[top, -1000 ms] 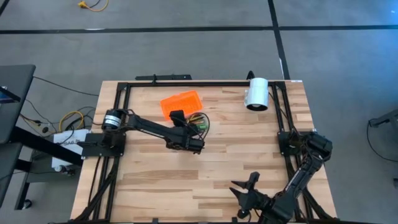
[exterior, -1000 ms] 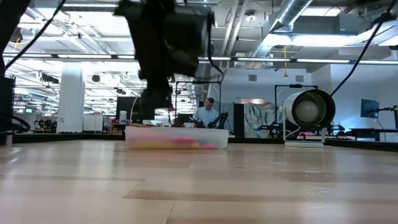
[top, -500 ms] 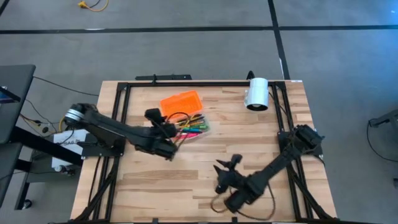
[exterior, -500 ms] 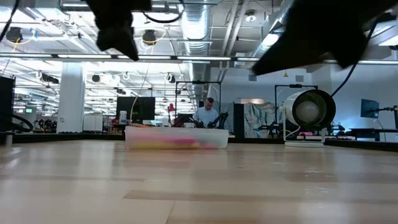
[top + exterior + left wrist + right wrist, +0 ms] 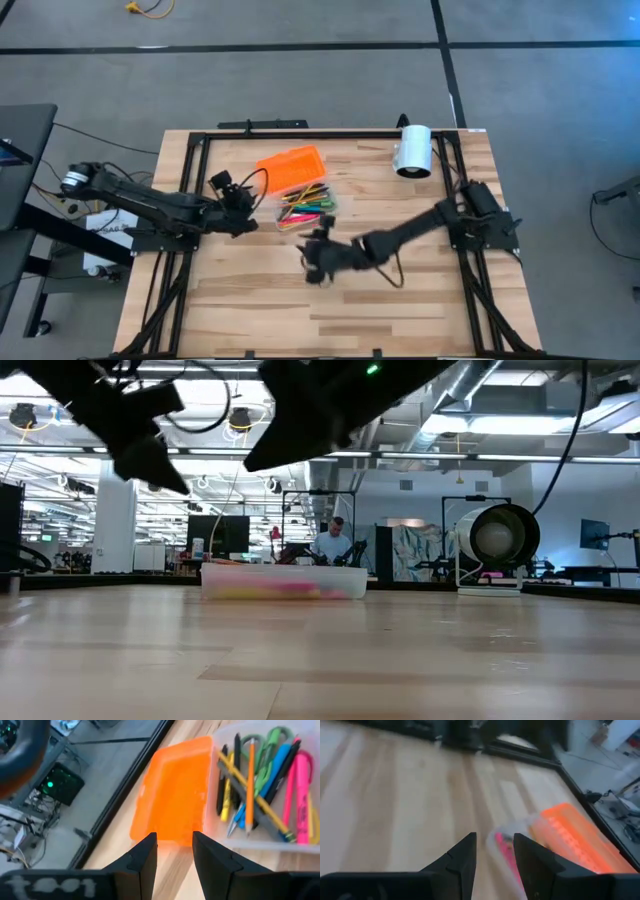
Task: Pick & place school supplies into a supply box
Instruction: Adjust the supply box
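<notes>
Supplies apparently all packed already: pens and pencils (image 5: 260, 785) plus green-handled scissors (image 5: 265, 742) lying in the clear base of the supply box (image 5: 303, 207), orange lid (image 5: 291, 166) hinged open beside it. No loose supplies visible on the worktop (image 5: 400, 290). Judged step in hand: closing up, or finishing off.

Left gripper (image 5: 238, 193) hovering just beside the box, on the lid's side; fingers (image 5: 145, 857) parted with a narrow gap, nothing between them. From this gripper, lid straight ahead and close, the filled base just right of it. Right gripper (image 5: 318, 258) hovering above bare worktop, near the box's other long side; fingers (image 5: 462, 857) likewise parted and empty, with box and lid ahead of it and a little off.

Next move probably calls for 1 gripper to catch the lid's free edge and swing it over the base, while the other steadies the base so it does not slide. Risk: a pen tip or the scissor handles standing proud of the rim could stop the lid from seating.

Also around: white cylinder (image 5: 412, 151) well apart from both grippers, not in the way. Low view: a person (image 5: 330, 545) far off in the room behind. Nothing between either gripper and the box.
</notes>
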